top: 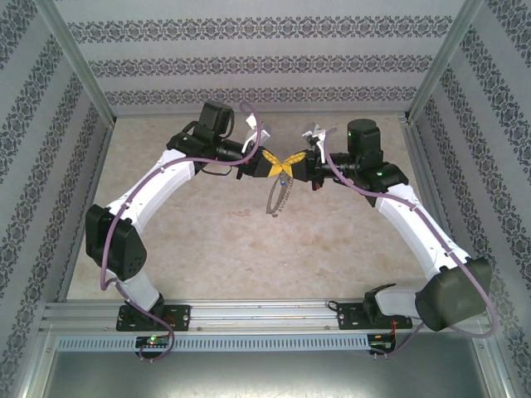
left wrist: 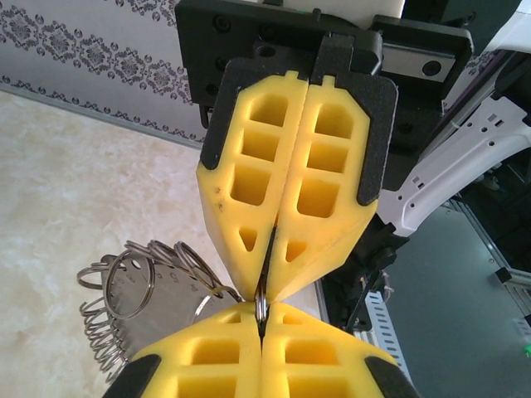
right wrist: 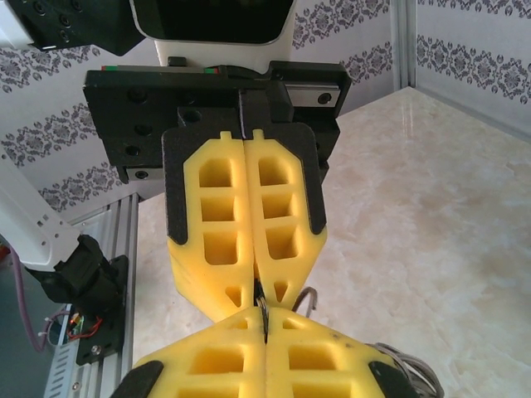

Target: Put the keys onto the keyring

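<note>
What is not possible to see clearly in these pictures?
- Top view: detail of the keyring, too small.
- Both wrist views: its gripped stretch, mostly hidden between the left fingers and the right fingers.
- Right wrist view: its loops, cut off by the bottom edge.
- Whether a key hangs on it: cannot tell.

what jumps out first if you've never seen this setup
The left gripper and right gripper, both yellow-fingered, meet tip to tip above the middle of the table, each shut on one thin silvery keyring. A bunch of silvery rings dangles beneath them.
</note>
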Controlling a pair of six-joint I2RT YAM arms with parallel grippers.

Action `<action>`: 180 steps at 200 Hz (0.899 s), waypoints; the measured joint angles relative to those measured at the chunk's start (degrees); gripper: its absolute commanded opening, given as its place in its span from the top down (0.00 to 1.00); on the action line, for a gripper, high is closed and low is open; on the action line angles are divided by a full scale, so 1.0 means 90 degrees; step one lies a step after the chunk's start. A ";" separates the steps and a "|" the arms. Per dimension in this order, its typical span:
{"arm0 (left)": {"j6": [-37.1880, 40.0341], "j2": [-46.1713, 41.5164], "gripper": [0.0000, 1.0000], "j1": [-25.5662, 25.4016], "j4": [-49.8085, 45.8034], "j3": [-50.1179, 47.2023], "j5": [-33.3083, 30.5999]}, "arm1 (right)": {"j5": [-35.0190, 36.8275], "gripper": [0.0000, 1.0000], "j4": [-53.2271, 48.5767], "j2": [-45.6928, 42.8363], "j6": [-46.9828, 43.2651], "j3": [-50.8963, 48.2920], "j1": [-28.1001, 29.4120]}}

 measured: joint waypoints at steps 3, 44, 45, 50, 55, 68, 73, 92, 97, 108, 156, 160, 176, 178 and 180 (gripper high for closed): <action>0.0000 0.0000 1.00 0.0000 0.0002 0.0000 0.0000 | 0.0000 1.00 0.0002 0.0000 0.0000 0.0000 0.0000; -0.0163 -0.0012 1.00 0.0000 0.0352 -0.0172 0.0022 | 0.0070 0.79 0.0005 0.0000 0.0022 -0.0002 -0.0012; -0.0170 -0.0015 1.00 0.0000 0.0364 -0.0177 0.0022 | 0.0073 0.77 0.0005 0.0000 0.0022 -0.0002 -0.0012; -0.0204 -0.0019 1.00 0.0000 0.0454 -0.0216 0.0041 | 0.0109 0.73 0.0032 0.0000 0.0061 -0.0012 -0.0036; -0.0255 -0.0036 1.00 0.0000 0.0522 -0.0257 0.0046 | 0.0143 0.71 0.0080 -0.0002 0.0153 -0.0032 -0.0058; -0.0386 -0.0095 1.00 -0.0007 0.0770 -0.0386 0.0002 | 0.0228 0.64 0.0338 -0.0070 0.0321 -0.0168 -0.0158; -0.0432 -0.0114 1.00 -0.0010 0.0860 -0.0440 -0.0015 | 0.0274 0.64 0.0452 -0.0131 0.0362 -0.0243 -0.0202; -0.0707 -0.0211 1.00 -0.0012 0.1304 -0.0709 -0.0087 | 0.0607 0.58 0.0867 -0.0493 0.0614 -0.0568 -0.0362; -0.0826 -0.0243 1.00 -0.0012 0.1464 -0.0799 -0.0124 | 0.0729 0.57 0.0986 -0.0624 0.0697 -0.0670 -0.0393; -0.1069 -0.0296 1.00 -0.0012 0.1800 -0.0969 -0.0172 | 0.0981 0.55 0.1239 -0.0874 0.0869 -0.0879 -0.0430; -0.2310 -0.0537 1.00 -0.0015 0.3495 -0.1676 -0.0369 | 0.1797 0.46 0.2584 -0.1746 0.1494 -0.2263 -0.0452; -0.2387 -0.0554 1.00 -0.0015 0.3606 -0.1712 -0.0379 | 0.1826 0.46 0.2671 -0.1775 0.1503 -0.2378 -0.0452; -0.2735 -0.0622 1.00 -0.0015 0.4007 -0.1817 -0.0386 | 0.1916 0.46 0.3014 -0.1860 0.1591 -0.2832 -0.0410; -0.2759 -0.0627 1.00 -0.0015 0.4041 -0.1821 -0.0386 | 0.1916 0.46 0.3048 -0.1865 0.1598 -0.2880 -0.0408; -0.2795 -0.0631 1.00 -0.0015 0.4087 -0.1829 -0.0386 | 0.1916 0.46 0.3077 -0.1868 0.1608 -0.2919 -0.0398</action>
